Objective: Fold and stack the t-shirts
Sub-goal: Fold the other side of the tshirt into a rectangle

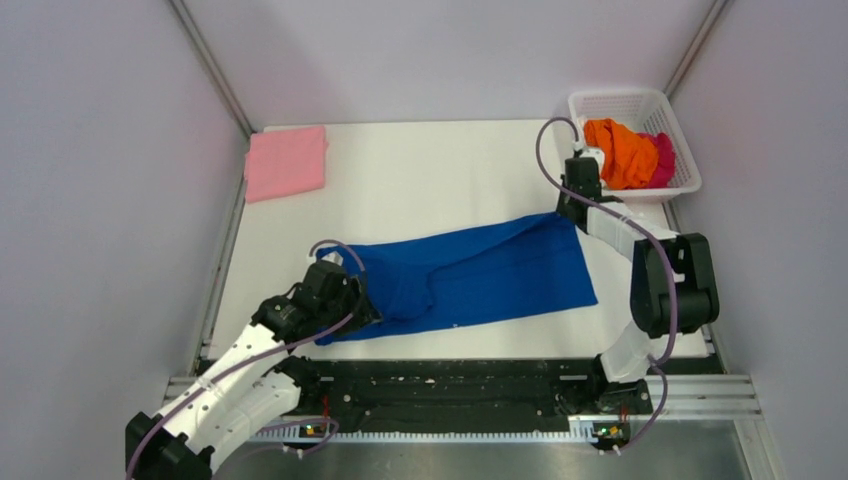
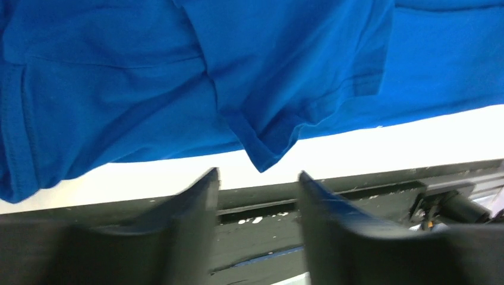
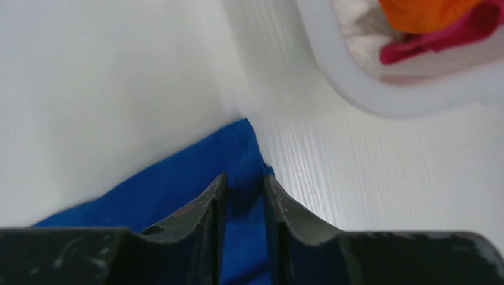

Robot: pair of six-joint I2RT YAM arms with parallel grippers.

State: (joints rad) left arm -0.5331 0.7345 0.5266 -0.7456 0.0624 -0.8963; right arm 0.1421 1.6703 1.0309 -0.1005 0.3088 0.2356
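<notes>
One t-shirt looks done. The pink t-shirt (image 1: 286,162) lies folded in a neat square at the far left corner of the bench (image 1: 450,170). Nothing is stacked on it yet.

Three are left, I think. The orange t-shirt (image 1: 618,150) and the magenta t-shirt (image 1: 664,160) sit bunched up in the white basket (image 1: 612,96) at the far right. The blue t-shirt (image 1: 470,275) is the one being worked on now, and its folding looks only just begun.

The blue t-shirt lies long across the middle of the bench, from left to right. It is soft and a bit wrinkly. On its left side some cloth is folded over on top of the rest, and a sleeve makes a pointy corner near the front edge. No white print shows, so it may be face down or tucked inside.

The left end effector (image 2: 258,178) is about half open and holds nothing. It hangs at the front left edge of the blue t-shirt.

The right end effector (image 3: 242,181) is almost closed. It looks like it pinches the far right corner of the blue t-shirt, close to the basket.
</notes>
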